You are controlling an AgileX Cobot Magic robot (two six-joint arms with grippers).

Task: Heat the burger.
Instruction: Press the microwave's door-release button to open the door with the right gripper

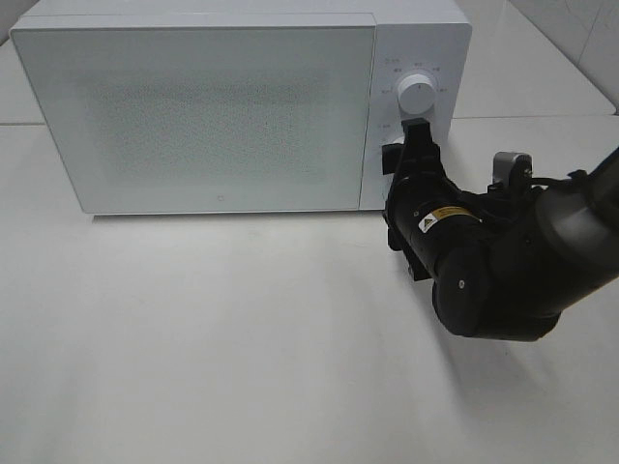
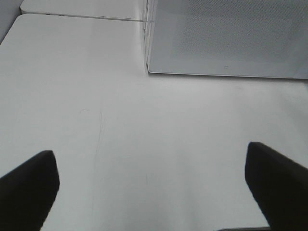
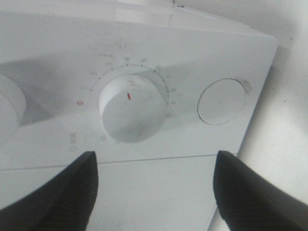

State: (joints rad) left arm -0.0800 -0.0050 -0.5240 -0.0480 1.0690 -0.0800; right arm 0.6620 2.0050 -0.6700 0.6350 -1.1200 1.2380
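Note:
The burger is out of view. The white microwave [image 1: 213, 106] stands at the back of the table with its door closed. My right gripper [image 1: 404, 145] is at the control panel, just below the upper dial [image 1: 417, 93]. In the right wrist view a white dial [image 3: 132, 113] with a red mark sits ahead of the right gripper [image 3: 154, 187], whose fingers [image 3: 67, 192] stand apart on either side without touching it. My left gripper [image 2: 151, 192] is open over bare table in front of the microwave [image 2: 226, 38]; its arm does not show in the high view.
A round button [image 3: 222, 101] sits beside the dial on the panel, and another dial [image 3: 7, 113] shows at the frame's edge. The white table [image 1: 242, 338] stretches in front of the microwave. The right arm's bulky dark body [image 1: 503, 271] hangs over the table's right side.

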